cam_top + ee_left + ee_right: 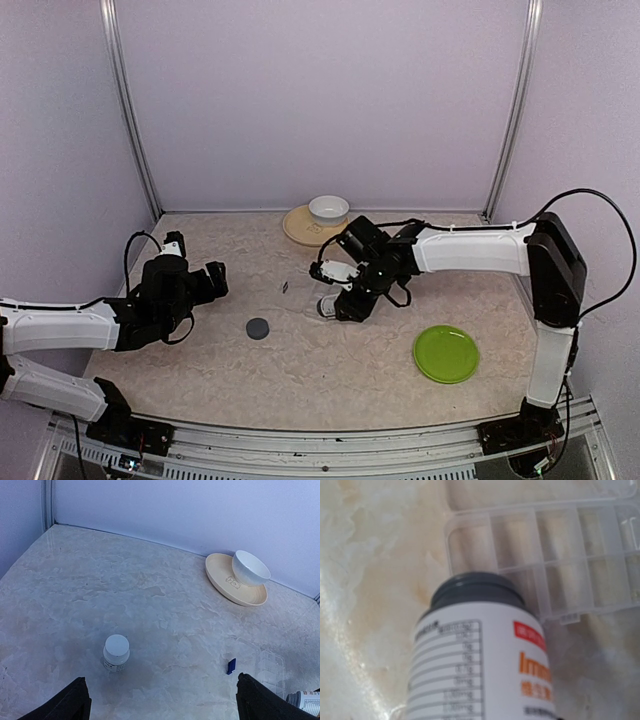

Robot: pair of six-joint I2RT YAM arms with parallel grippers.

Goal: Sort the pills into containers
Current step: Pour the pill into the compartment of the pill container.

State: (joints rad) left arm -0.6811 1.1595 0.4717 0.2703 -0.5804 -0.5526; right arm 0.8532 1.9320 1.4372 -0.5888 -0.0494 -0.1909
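Lying flat near the middle of the marbled beige tabletop [330,370]: a flat, clear, rectangular plastic pill box [560,545], split into small compartments, nearly see-through against the stone pattern. Cannot make out the pills in any compartment; too small and pale to tell.

Overlapping one corner of that box in the right wrist view: a white pill bottle [475,650] with a dark grey top and a printed label with orange lettering, tilted, top aimed at the box. Cannot tell whether touching the box or just above it.

Gripping that bottle by its body: the right gripper [333,305], jaws part-way closed against its sides, reaching in from the right.

Showing in the left wrist view at the lower right: the same box [270,671], just beside the bottle [306,701], with a small blue object [231,666] on the table just to its left.

Hovering over the left part of the table: the left gripper [160,692], jaws spread wide, holding nothing, black fingers [65,705] at both bottom corners of its own view. Standing upright ahead of them: a small bottle with a white cap [116,652].

Farther out: a flat dark grey disc [258,328] between the two grippers, a round green plate [446,353] near the right arm, and a white bowl [328,207] sitting on a tan plate [298,228] by the back wall.
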